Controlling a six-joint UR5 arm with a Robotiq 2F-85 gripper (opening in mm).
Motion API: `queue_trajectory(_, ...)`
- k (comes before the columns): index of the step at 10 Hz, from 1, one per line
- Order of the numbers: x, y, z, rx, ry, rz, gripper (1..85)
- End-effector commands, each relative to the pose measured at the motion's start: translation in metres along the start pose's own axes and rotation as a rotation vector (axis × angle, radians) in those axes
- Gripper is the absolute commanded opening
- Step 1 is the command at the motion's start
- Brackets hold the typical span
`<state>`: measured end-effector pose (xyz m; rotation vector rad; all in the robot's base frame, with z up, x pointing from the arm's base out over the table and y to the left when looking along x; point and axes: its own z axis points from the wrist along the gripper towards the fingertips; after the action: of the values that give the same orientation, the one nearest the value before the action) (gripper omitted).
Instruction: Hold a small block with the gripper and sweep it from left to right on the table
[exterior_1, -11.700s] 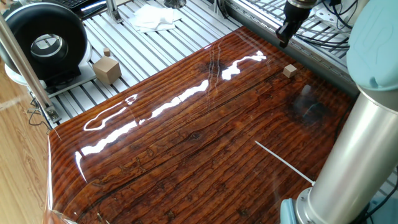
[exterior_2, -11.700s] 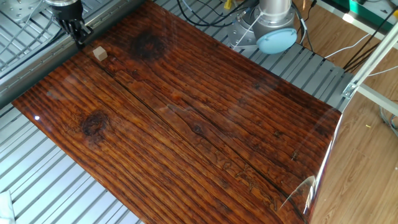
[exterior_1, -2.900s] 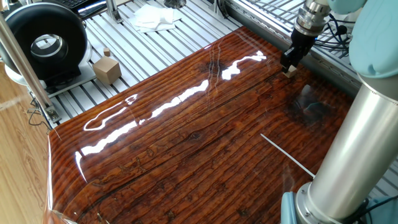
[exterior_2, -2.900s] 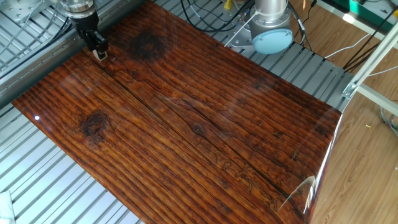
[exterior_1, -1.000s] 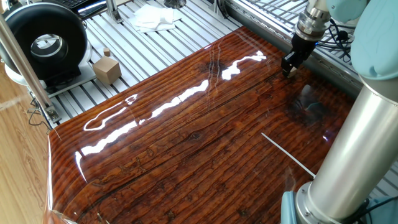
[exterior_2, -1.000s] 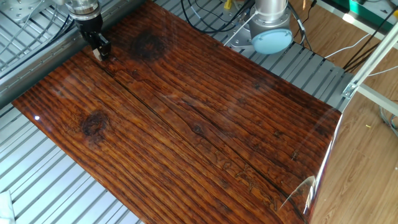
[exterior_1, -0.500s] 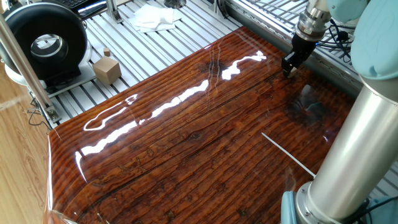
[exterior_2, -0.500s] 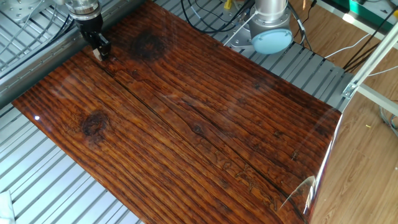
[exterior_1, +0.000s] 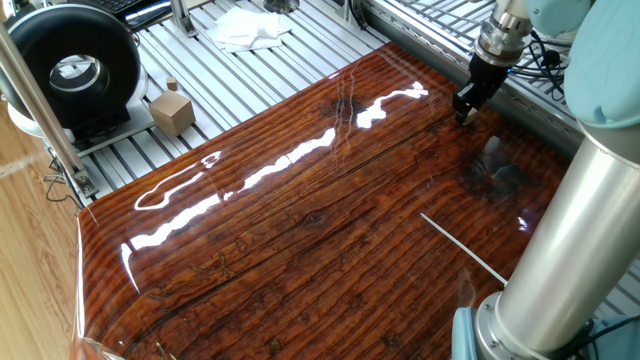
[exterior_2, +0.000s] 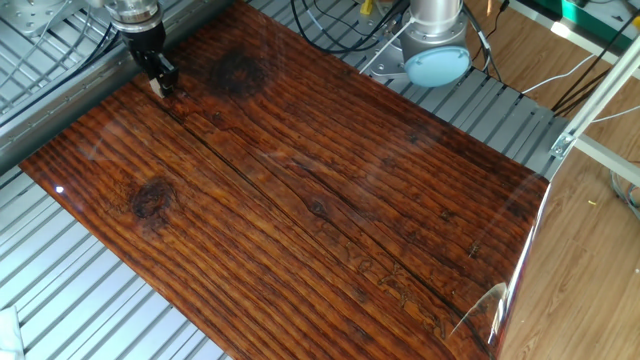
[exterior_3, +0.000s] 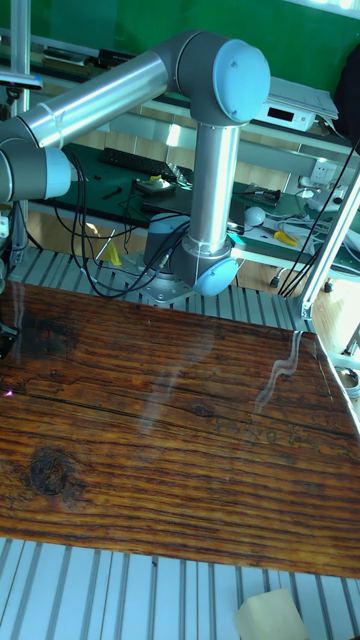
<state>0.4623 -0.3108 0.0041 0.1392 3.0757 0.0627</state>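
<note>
The table (exterior_1: 300, 230) is a glossy reddish-brown striped board. At its far corner the black gripper (exterior_1: 465, 111) stands tip-down on the wood, hanging from the silver arm. In the other fixed view the gripper (exterior_2: 158, 85) is shut on the small block (exterior_2: 155, 89). Only a pale sliver of the block shows between the fingertips, low against the table (exterior_2: 300, 200). The tall fixed view cuts the gripper (exterior_3: 5, 338) off at the left edge, and the block is hidden there.
A larger tan cube with a separate small block behind it sits on the aluminium slats (exterior_1: 250, 75) beside a black round device (exterior_1: 70, 70). A white cloth (exterior_1: 250, 27) lies farther back. The arm's thick column (exterior_1: 570, 230) stands in the foreground. Cables run near the arm base (exterior_2: 438, 45).
Since the oldest frames the gripper came down over the free-standing block and shut on it. Over the last second nothing has visibly moved.
</note>
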Motion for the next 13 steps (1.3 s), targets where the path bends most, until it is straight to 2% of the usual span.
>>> queue_trajectory(1, -0.0007, 0.0001, -0.0013, -0.006, -0.002, 0.02, 24.0)
queue_trajectory(6, 0.0002, -0.003, -0.0014, 0.008, 0.002, 0.038, 18.3)
queue_trajectory(8, 0.0001, -0.0058, -0.0018, 0.024, 0.003, 0.061, 9.7)
queue_trajectory(13, -0.0001, -0.0052, -0.0012, 0.022, 0.002, 0.065, 7.7)
